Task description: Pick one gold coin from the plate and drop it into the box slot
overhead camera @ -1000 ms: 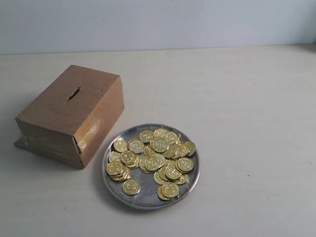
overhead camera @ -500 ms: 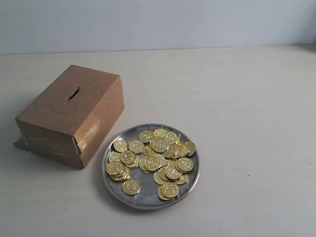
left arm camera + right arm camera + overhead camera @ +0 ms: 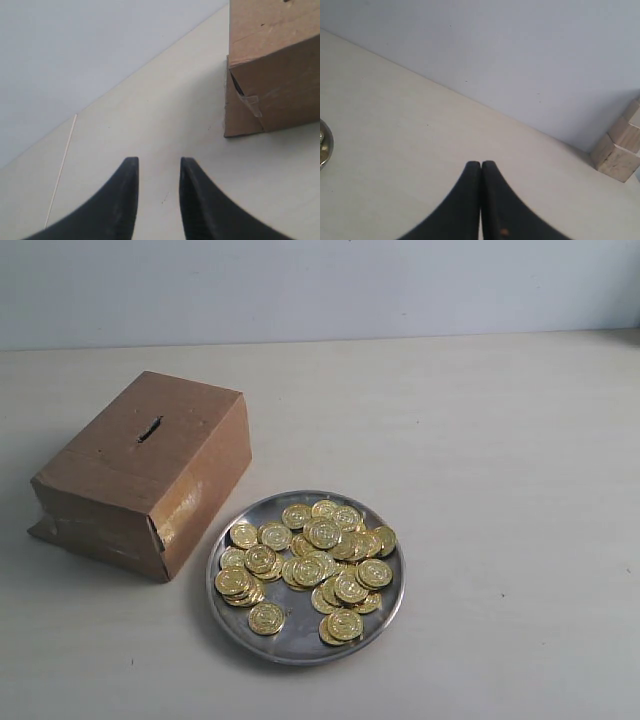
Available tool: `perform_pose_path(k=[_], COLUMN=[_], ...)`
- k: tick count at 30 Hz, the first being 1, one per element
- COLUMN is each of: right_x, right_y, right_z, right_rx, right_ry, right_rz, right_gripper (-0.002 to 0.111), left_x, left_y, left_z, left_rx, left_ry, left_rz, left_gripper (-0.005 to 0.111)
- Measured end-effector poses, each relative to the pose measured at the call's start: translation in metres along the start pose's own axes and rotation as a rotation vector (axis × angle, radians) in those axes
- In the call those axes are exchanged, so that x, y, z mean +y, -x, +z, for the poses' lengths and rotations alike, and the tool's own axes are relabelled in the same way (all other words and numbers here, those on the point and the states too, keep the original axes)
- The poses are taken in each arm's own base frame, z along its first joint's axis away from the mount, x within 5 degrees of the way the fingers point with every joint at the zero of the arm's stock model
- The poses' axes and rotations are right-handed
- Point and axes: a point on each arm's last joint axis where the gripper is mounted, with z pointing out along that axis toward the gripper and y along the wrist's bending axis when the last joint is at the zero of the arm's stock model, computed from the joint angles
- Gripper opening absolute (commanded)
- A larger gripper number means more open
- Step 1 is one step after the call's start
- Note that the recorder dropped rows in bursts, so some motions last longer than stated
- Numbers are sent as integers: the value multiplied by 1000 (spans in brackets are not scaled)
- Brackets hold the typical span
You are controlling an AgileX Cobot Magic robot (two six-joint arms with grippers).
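The brown cardboard box stands at the left of the exterior view, its dark slot on the top face. Right of it sits the silver plate holding several gold coins. Neither gripper shows in the exterior view. In the left wrist view my left gripper is open over bare table, with nothing between its fingers, and a corner of the box lies apart from it. My right gripper is shut with nothing in it; the plate's rim shows at that view's edge.
Pale wooden blocks stand against the grey wall in the right wrist view. The table top is a light, plain surface that ends at the grey wall behind.
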Motion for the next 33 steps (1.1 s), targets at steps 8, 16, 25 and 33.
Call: perform_pose_path(k=[8,16,25,33], right_x=[1,4,6,7], right_y=[0,1,-5,-7], right_z=[0,0,0,-1], right_rx=[-1,-1,70,88], right_ry=[15,41,61,66], right_rz=[115,325,328,328], right_gripper=[0,0,0,0], left_x=[2,-5,-5,-5], left_y=[3,8,8,8], left_z=[0,-1,0,0], left_rx=[-31,-67,-64,-60], left_ry=[16,-85,-80,-82], left_rz=[-170,-755,-714,-714], left_gripper=[0,0,0,0])
